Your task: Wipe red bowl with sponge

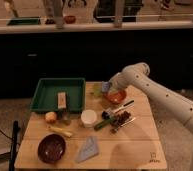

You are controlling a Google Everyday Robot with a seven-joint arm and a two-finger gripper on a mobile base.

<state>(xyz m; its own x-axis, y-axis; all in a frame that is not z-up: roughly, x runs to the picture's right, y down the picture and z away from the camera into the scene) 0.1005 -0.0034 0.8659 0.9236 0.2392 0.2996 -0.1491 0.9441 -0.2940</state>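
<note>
The red bowl (116, 96) is a shallow orange-red bowl at the back of the wooden table (140, 145), right of centre. My gripper (107, 87) hangs at the bowl's left rim, at the end of the white arm (155, 90) that reaches in from the right. It is shut on the sponge (106, 86), a small bluish-grey block held just above the bowl's left edge. Part of the bowl is hidden behind the gripper.
A green tray (45, 92) at the back left holds a tan block (62, 99). A maroon bowl (51, 148) and a pale-blue folded cloth (88, 149) lie at the front. A white cup (89, 118), utensils (117, 116), a round fruit (50, 117) and a banana (60, 131) lie mid-table.
</note>
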